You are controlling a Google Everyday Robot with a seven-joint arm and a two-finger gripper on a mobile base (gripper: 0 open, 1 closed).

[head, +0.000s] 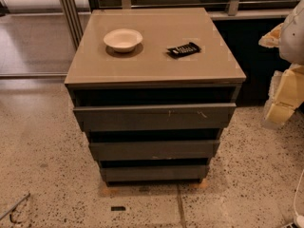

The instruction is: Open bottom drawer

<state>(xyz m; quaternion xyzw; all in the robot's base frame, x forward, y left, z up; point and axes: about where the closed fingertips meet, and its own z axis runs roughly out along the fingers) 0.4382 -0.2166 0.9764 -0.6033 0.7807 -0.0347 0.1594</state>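
"On the flat tan top of the grey three-drawer desk (pixel 156 72), what is entered?"

"Item one: a shallow round white bowl (pixel 123 39), upright, left of centre, with only its own white inside showing. Item two: a flat black rectangular object (pixel 184 49), lying at a slant right of centre, well apart from the bowl. What it is cannot be told."

"And the drawers?"

"Three plain dark grey fronts, stacked. The widest top front (pixel 154 117) bears pale scratch marks. The mid-width front (pixel 154 149) sits below it. The bottom drawer (pixel 154 173), the narrowest and slimmest slab, is the lowest of the three and lies just above the speckled pale stone floor (pixel 47 151). A dark gap runs above each front, and the contents of all three are hidden."

"The pincer?"

"A pale yellow and white pincer (pixel 284 98) at the right edge of the view, higher than the desk top, beside the desk and apart from it. It touches no drawer. It is released."

"Anything loose?"

"One small dark flat piece (pixel 118 208) on the floor in front of the desk."
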